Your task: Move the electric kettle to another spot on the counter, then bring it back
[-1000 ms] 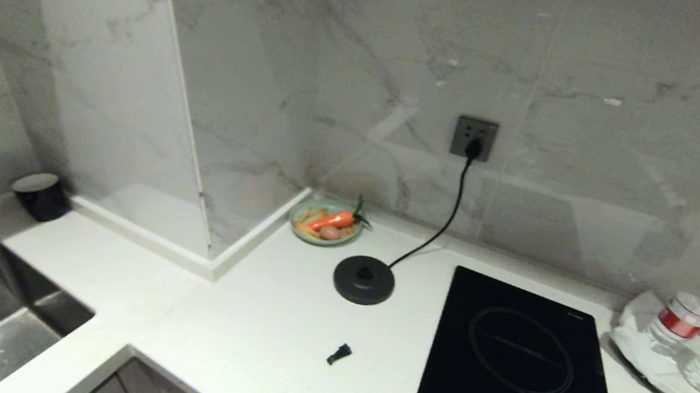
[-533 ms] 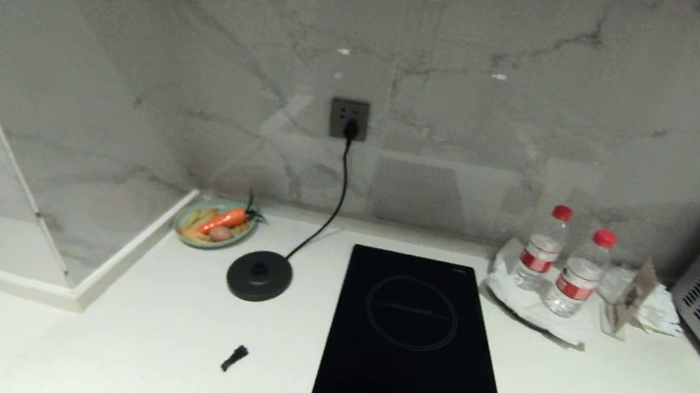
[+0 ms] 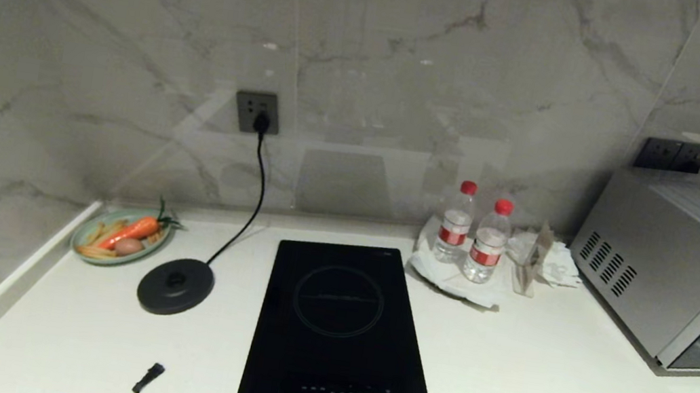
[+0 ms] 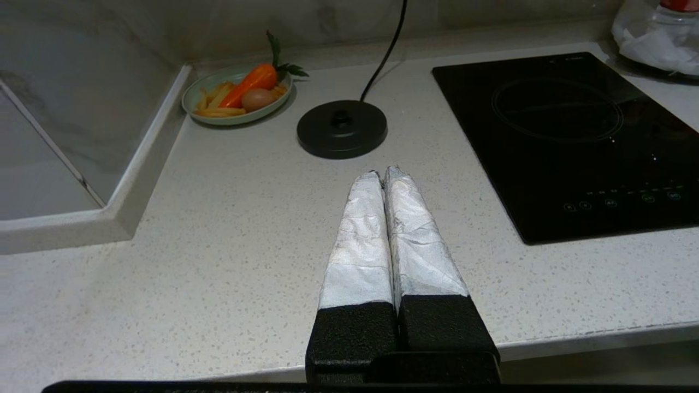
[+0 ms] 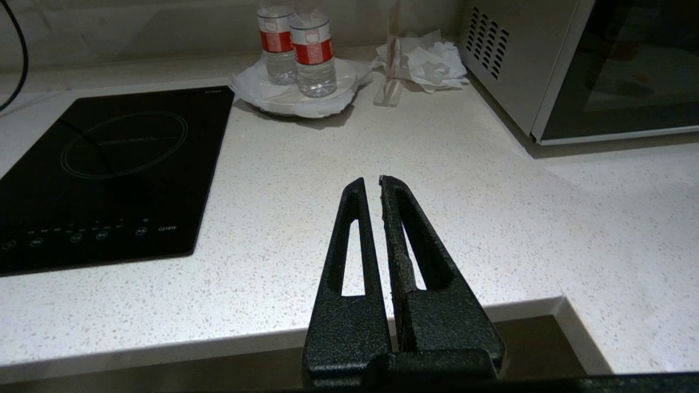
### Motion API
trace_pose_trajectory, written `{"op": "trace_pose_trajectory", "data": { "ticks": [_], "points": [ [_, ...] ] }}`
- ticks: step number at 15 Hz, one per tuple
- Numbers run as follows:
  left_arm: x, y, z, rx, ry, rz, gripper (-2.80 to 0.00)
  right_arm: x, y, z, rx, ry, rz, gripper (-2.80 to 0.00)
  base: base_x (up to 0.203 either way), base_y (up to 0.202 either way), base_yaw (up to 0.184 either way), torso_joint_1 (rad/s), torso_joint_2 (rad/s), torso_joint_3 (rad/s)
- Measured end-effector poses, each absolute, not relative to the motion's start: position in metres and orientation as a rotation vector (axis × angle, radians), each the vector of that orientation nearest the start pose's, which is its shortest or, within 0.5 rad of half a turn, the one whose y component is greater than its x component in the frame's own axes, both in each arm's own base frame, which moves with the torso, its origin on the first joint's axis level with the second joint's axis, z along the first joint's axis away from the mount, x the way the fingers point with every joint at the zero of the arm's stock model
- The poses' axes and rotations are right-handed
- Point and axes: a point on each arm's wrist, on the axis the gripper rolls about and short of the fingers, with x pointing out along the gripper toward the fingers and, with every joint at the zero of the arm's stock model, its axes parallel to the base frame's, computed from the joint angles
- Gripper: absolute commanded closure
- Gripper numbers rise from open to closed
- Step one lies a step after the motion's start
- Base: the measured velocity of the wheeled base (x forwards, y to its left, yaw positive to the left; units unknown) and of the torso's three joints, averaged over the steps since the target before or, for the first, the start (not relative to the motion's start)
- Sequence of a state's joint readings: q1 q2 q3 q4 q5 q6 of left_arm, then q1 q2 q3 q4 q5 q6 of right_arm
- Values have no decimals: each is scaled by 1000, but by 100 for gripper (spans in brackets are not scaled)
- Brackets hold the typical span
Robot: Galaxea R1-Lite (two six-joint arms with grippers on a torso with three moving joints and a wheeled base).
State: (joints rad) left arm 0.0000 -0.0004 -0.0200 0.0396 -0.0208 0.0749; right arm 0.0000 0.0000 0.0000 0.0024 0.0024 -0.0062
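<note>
Both grippers idle, level over counter [image 3: 542, 388] front edge.
Left gripper [image 4: 382, 173] and right gripper [image 5: 368, 183] fingers pressed together, empty; plate [image 3: 85, 235] at 10 o'clock held carrot [image 3: 129, 231], egg.

Two water bottles [image 3: 456, 222], one kettle base [image 3: 176, 286], one cooktop [image 3: 337, 338], one microwave [image 3: 675, 270], one plate [image 3: 86, 235].

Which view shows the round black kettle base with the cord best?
The left wrist view: the kettle base sits close ahead of the shut left gripper, centre stud and cord clear. The head view shows it whole but farther off, beside the cooktop. The right wrist view misses it.
</note>
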Motion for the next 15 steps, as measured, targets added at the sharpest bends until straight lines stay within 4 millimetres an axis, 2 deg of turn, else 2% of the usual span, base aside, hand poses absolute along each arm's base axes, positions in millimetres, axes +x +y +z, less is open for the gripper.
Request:
{"op": "trace_pose_trajectory", "data": {
  "ticks": [4,15],
  "points": [
    [-24,0,77,75,19,-22,0,-23,0,75,-5,3,3,0,0,0,0,-46,98,61],
    [-24,0,77,71,18,-22,0,-23,0,75,-4,3,2,0,0,0,0,-124,307,180]
  ]
}}
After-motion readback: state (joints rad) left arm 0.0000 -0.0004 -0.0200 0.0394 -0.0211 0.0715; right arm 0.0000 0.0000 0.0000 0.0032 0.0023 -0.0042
